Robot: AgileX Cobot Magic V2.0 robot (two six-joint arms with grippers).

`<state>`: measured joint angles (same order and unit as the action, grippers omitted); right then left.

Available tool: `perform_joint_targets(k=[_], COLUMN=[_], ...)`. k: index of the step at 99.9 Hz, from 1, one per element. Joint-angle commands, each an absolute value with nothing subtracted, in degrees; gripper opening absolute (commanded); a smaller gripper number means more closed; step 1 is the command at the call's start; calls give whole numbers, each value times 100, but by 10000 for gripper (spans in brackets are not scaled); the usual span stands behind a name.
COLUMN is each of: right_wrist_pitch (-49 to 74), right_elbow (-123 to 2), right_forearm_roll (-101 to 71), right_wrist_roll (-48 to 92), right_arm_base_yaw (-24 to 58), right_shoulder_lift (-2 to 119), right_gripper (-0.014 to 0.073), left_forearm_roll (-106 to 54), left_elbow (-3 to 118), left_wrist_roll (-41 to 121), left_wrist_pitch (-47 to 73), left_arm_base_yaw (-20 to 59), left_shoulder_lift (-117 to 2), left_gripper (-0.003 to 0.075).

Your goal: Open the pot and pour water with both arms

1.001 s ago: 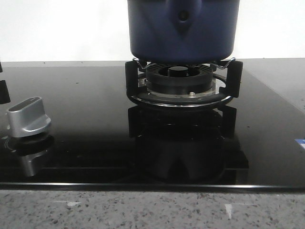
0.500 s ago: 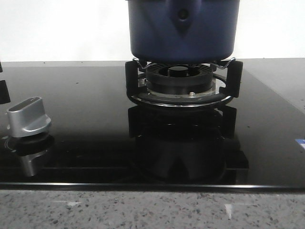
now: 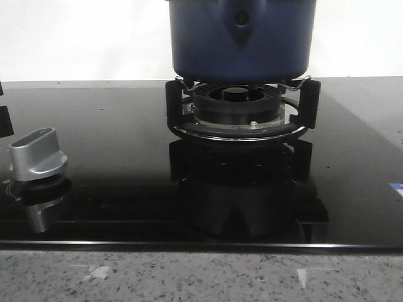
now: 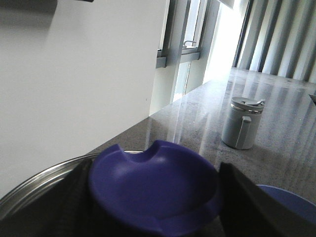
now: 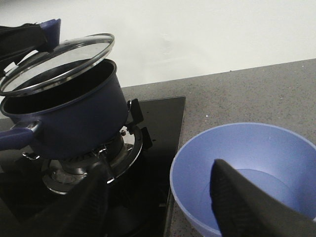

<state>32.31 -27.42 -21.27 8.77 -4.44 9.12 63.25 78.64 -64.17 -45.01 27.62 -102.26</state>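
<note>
Pot [image 3: 242, 41], navy matte round, on black burner grate [image 3: 242, 113]; left gripper [image 4: 155, 197] clamped on blue lid knob [image 4: 153, 185], glass lid [image 5: 57, 61] tilted; right gripper [image 5: 158, 202] fingers apart over light-blue bowl [image 5: 247, 173]

In the front view the pot [image 3: 242, 41] is cut off at the top edge, its rim and lid out of sight. The left pincer [image 4: 153, 197] hides part of the lid knob [image 4: 155, 185].

Speckled grey stone counter [image 3: 189, 277] w/ inset black glass hob [image 3: 107, 170], blue bowl [image 5: 247, 173], grey lidded jug [image 4: 242, 123].
</note>
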Motion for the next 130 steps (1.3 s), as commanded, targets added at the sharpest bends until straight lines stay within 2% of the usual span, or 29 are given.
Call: perform_joint_targets(k=[1,33,51,86,109,130], right_wrist_pitch=[2829,2613,2610,2704,2987,3344], right_elbow=[-2909,-2909,-2909,-2909,-2951,-3680], right_forearm_roll=[-2218,-2218,-2218,-2235,-2839,-3009], right_wrist_roll=[947,947,947,947,947,947], right_arm_base_yaw=[-434,-434,-434,-434,-434,-434], right_shoulder_lift=[1025,1025,1025,1025,1056,1712], right_gripper=[402,402,402,402,402,402], left_forearm_roll=[6080,7261,7573,7601,7601,7601], left_elbow=[8113,8088,7875,6622,5809,5574], left_wrist_roll=[-6520,-7653,-7874,-7821,-7793,-7645], left_wrist_pitch=[-4876,-4947,-5391,-5479,-5466,-5458], left_arm_base_yaw=[2744,2161,1754,1175,1040,1040], left_shoulder_lift=[-9735,-9089,-8736,-7714,-7023,-6684], left_gripper=[314,314,314,314,314,314])
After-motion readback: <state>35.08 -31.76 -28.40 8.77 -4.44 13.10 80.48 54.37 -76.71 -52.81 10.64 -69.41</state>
